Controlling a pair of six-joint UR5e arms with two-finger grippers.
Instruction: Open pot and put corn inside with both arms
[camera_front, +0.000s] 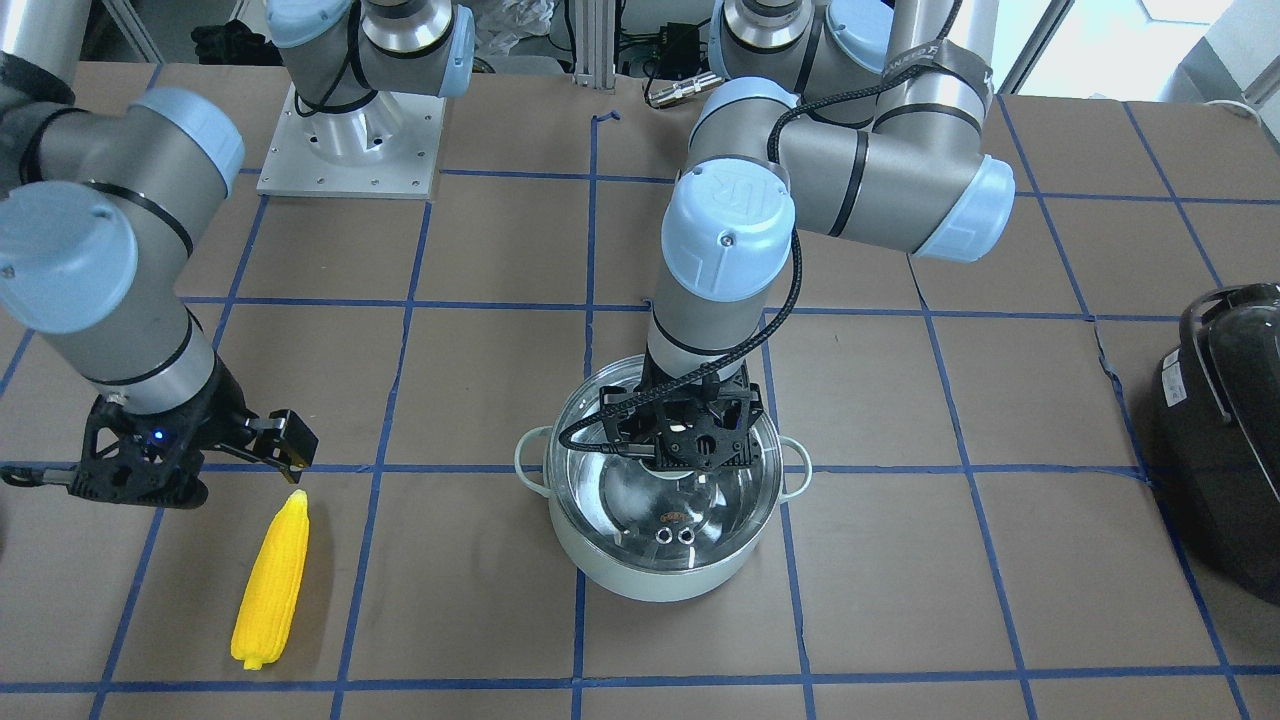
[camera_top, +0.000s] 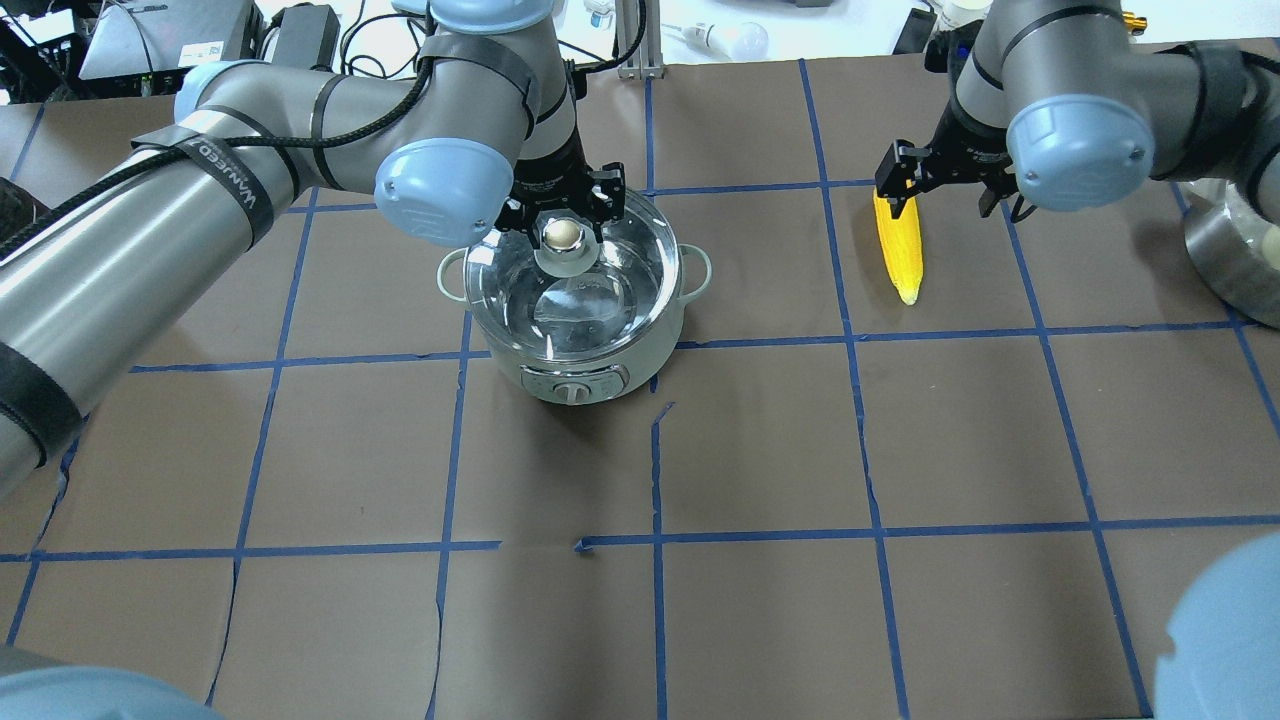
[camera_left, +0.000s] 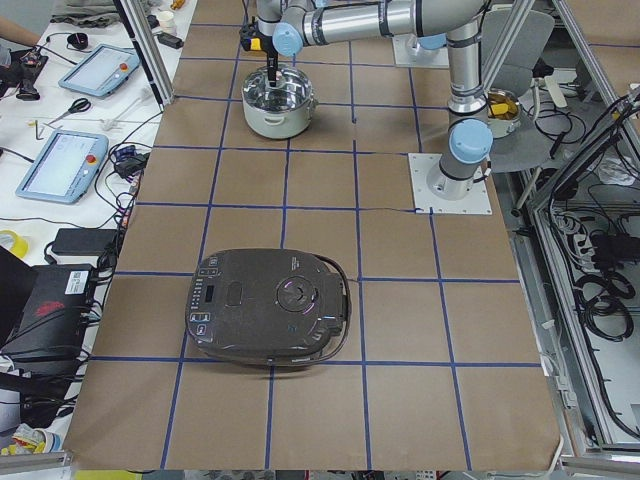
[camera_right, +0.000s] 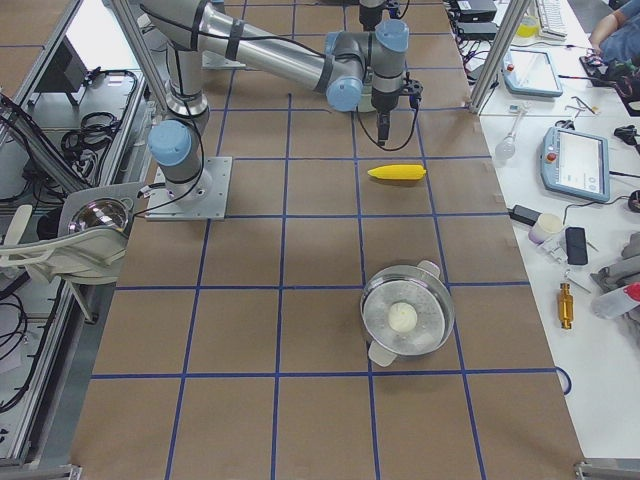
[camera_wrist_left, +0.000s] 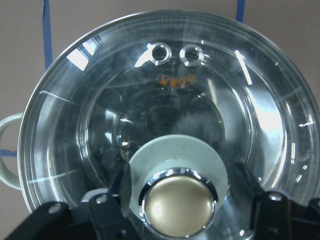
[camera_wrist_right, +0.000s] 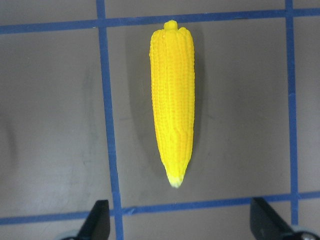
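Observation:
The pale mint-green pot stands mid-table with its clear glass lid seated on it; it also shows in the overhead view. My left gripper reaches straight down onto the lid. Its jaws are closing around the round knob. The yellow corn lies flat on the brown table; it also shows in the overhead view. My right gripper is open and empty. It hovers above the corn's narrow end, clear of the corn.
A large black appliance with a handle sits at the table's end on my left side. A steel bowl stands by the right arm's base. Blue tape lines grid the table. Side benches hold tablets and tools.

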